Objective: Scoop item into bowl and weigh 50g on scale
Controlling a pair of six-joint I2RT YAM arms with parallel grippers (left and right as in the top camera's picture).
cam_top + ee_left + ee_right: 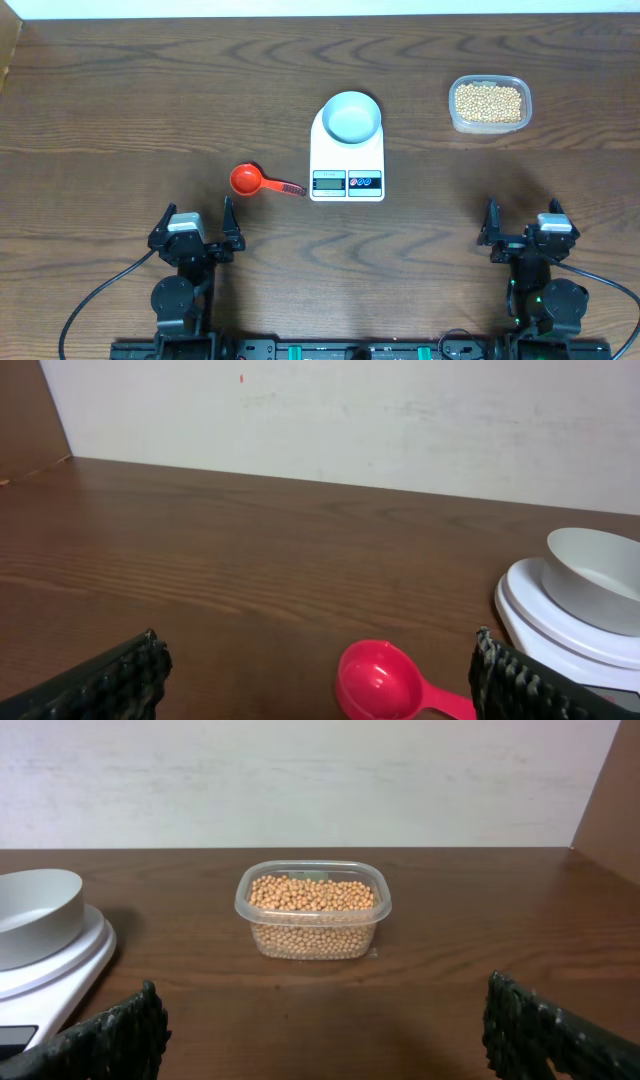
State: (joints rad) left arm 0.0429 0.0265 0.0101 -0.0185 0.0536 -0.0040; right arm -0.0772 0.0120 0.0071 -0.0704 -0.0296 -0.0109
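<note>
— Where does it stand, starting on the left?

— The left fingers are spread wide with nothing between them, well above the worktop at its near edge. Just ahead of them lies a red scoop, cup to the left, handle pointing right at the scale.

— And the bowl?

— The bowl sits on the far end of the scale, and it looks bare inside. I can't read the display from here.

— So nothing is weighed yet.

— I'd say not. The beans are all in a clear tub well off to the right, far from the scoop. The right fingers face that tub, also wide apart and holding nothing.

— What's the first move, then?

— My guess is taking the scoop. I'd close on the thin handle, not the cup, and near its end, so the cup stays free to dig. The handle tip lies close to the scale, so come down straight to avoid nudging it. Then carry the cup level; those beans are round and will likely roll off a tilted scoop.
</note>
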